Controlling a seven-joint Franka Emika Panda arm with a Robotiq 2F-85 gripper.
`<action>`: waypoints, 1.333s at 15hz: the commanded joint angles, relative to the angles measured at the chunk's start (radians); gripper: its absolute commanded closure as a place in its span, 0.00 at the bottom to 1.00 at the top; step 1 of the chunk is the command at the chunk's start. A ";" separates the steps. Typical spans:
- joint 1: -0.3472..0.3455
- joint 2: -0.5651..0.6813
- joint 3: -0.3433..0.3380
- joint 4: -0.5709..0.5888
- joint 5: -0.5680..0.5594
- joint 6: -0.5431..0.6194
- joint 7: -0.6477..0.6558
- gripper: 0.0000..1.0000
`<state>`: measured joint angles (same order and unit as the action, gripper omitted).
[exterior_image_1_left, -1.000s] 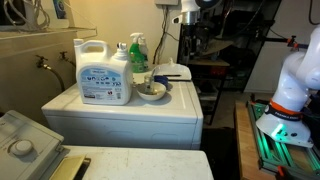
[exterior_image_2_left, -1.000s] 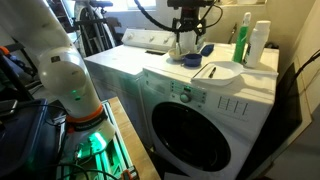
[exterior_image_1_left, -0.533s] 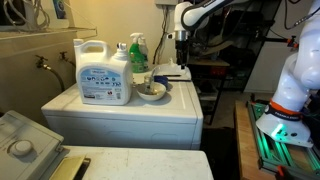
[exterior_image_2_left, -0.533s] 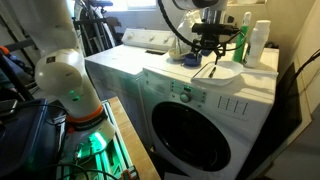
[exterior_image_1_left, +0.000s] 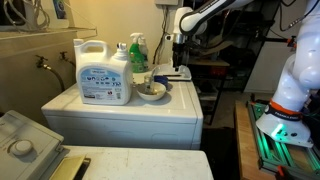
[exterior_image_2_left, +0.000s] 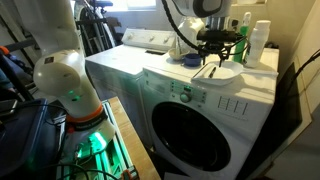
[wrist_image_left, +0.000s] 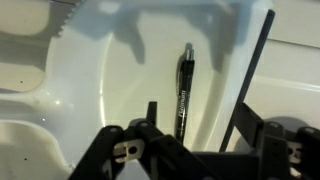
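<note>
Since a second ago the tool (exterior_image_2_left: 214, 58) has moved down and across and now hangs just above the white dustpan (exterior_image_2_left: 232, 73), near the table's (exterior_image_1_left: 100, 108) edge. Through the wrist view I see its fingers (wrist_image_left: 125, 150) spread wide, gripping nothing. A black pen (wrist_image_left: 184, 95) lies flat on the dustpan, in line with the gap between the fingers and untouched. Left of the bowl stands a detergent jug (exterior_image_1_left: 103, 72), and behind the bowl a green soap bottle (exterior_image_1_left: 137, 50).
</note>
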<state>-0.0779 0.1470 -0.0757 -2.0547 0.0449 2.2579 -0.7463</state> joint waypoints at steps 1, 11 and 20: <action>-0.024 0.016 0.009 -0.034 -0.001 0.056 -0.022 0.28; -0.046 0.044 0.015 -0.076 0.002 0.089 -0.022 0.90; 0.031 -0.161 0.028 -0.017 -0.296 -0.111 0.092 0.95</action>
<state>-0.0871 0.1086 -0.0585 -2.0861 -0.0767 2.3038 -0.7367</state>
